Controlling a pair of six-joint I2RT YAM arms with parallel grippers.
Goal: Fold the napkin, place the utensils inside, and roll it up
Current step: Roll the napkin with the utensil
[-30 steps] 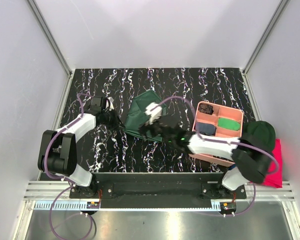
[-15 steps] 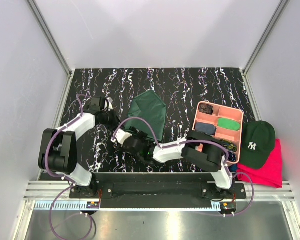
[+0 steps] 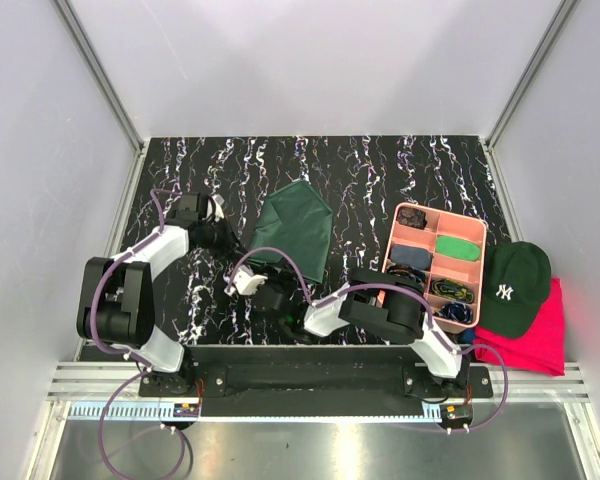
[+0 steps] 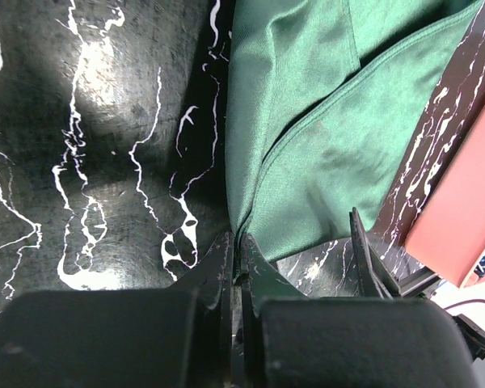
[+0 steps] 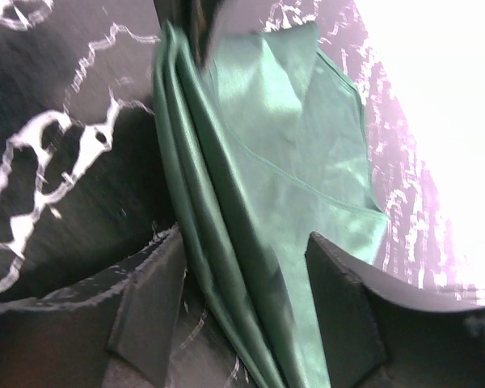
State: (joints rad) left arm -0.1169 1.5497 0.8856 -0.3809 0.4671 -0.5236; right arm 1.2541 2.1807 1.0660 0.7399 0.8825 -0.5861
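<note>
Two arms on the folded napkin (image 3: 295, 228)
The left jaws clamp its corner; the right jaws, parted, straddle its edge.

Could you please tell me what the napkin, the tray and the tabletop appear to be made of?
Napkin: woven cloth with a slight sheen; soft folds, hemmed edge. Tray: probably matte pink plastic; moulded compartments. Tabletop: smooth, black, white-veined marble look; whether it is stone or laminate is unclear.

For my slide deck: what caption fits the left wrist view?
Left gripper pinches a corner of the folded green napkin on the black marbled table.
</note>
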